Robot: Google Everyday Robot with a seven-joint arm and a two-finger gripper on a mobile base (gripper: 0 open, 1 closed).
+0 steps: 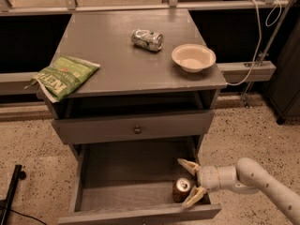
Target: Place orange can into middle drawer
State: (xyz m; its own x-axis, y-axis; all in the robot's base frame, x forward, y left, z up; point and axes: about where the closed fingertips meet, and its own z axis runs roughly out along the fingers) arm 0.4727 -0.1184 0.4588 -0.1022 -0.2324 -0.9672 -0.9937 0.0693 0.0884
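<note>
My gripper [186,182] is in the middle drawer [122,168], front-right corner, jaws spread wide, gripping nothing. Orange can [182,190] stands upright on the drawer floor between them, close to the nearer finger. Risk: sideways drift on pull-out clips the can and tips it. Drawer holds only that can. Bowl [193,58] on top looks empty.

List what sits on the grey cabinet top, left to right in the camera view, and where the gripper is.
Green crinkled snack bag → dented silver-and-green can → round beige bowl. The gripper is lower right, in the deep grey open drawer, fingers open either side of the upright orange-copper can.
</note>
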